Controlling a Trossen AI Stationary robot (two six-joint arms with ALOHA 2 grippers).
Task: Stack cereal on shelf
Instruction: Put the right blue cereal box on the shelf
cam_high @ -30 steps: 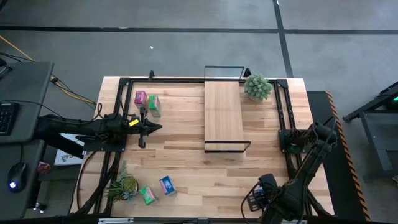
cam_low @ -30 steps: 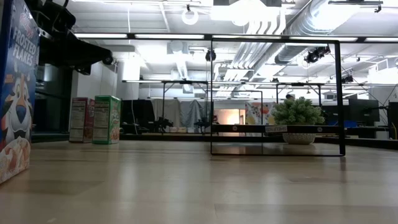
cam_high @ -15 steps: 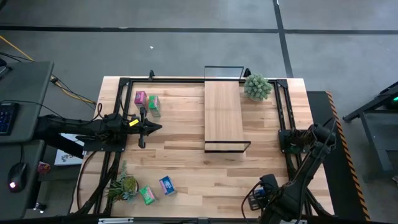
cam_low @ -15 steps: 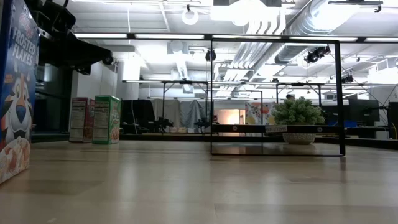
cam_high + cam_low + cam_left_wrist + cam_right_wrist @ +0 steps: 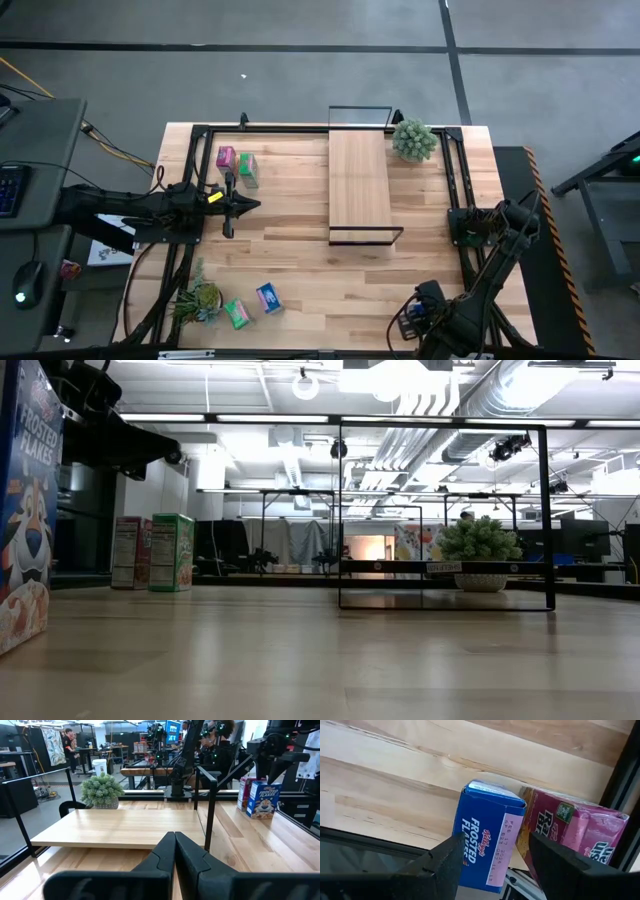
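My right gripper [image 5: 496, 841] is open and points down over the table's near right corner. Its fingers stand above and to either side of a blue cereal box [image 5: 487, 845], apart from it. The box stands upright [image 5: 263, 798] with a pink box [image 5: 570, 830] close beside it. More cereal stands at the far left, pink [image 5: 225, 157] and green [image 5: 247, 167], and at the near left, green [image 5: 237, 314] and blue [image 5: 268, 297]. The shelf [image 5: 360, 180] stands at the middle far side of the table. My left gripper [image 5: 255, 205] is shut at the table's left, pointing level.
A potted plant [image 5: 414, 140] stands at the far right next to the shelf, and another [image 5: 205, 298] at the near left by the two boxes. A black frame [image 5: 455, 170] runs around the table's edges. Bare wood lies between the shelf and the near edge.
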